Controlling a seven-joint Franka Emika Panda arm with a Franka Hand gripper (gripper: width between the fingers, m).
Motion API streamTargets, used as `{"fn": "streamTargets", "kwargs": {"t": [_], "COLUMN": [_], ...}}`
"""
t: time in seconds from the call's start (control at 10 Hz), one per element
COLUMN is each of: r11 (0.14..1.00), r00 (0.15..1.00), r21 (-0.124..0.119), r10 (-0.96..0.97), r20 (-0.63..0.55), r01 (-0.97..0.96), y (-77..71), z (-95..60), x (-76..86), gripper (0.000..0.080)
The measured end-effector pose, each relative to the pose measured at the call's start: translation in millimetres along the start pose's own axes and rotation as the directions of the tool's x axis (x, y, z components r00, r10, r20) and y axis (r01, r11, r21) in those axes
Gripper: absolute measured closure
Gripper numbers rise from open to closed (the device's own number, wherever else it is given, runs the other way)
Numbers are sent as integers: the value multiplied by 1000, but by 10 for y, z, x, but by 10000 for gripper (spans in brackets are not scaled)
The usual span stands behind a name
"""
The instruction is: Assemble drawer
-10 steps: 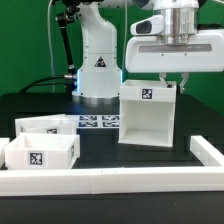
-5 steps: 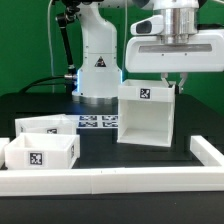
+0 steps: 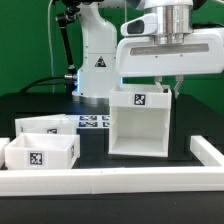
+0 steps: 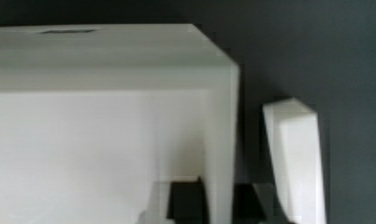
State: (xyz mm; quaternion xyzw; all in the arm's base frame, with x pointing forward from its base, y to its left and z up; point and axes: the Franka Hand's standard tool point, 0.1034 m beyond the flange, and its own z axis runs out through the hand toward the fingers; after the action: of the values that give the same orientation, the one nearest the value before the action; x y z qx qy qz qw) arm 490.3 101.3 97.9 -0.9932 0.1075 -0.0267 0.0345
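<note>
The tall white drawer case [image 3: 139,124], open at the front and tagged on its top edge, stands on the black table right of centre. My gripper [image 3: 168,87] comes down from above and is shut on the top of the case's side wall at the exterior view's right. In the wrist view the thin white wall [image 4: 226,130] runs between my two dark fingers [image 4: 190,200]. Two smaller tray boxes [image 3: 45,127] [image 3: 40,152], each with a tag, sit at the exterior view's left, apart from the case.
The long low white rail [image 3: 110,181] runs along the front and turns back at the right end [image 3: 206,150]. The marker board [image 3: 97,122] lies behind the case, near the robot base [image 3: 98,66]. A white bar [image 4: 295,150] shows beside the case in the wrist view.
The gripper and the case held in it have moved toward the front and a little to the exterior view's left. The two tray boxes have not moved.
</note>
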Motion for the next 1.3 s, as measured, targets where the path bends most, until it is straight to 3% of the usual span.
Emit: {"fn": "streamTargets", "kwargs": {"t": [0.7,1.0,1.1,1.3], "r11": [996,995,984,970], "r00": [992,991,980,966], "r21": [50,55,72,82], "r10": [75,86,170,238], "r20": [-101,-106,-102,-99], "r01": [-71,-80,-164,-230], "y": [-165,-158,-174,-197], "z": [42,27,17,9], "x": [914,961,969,971], "gripper": [760,758,758,758]}}
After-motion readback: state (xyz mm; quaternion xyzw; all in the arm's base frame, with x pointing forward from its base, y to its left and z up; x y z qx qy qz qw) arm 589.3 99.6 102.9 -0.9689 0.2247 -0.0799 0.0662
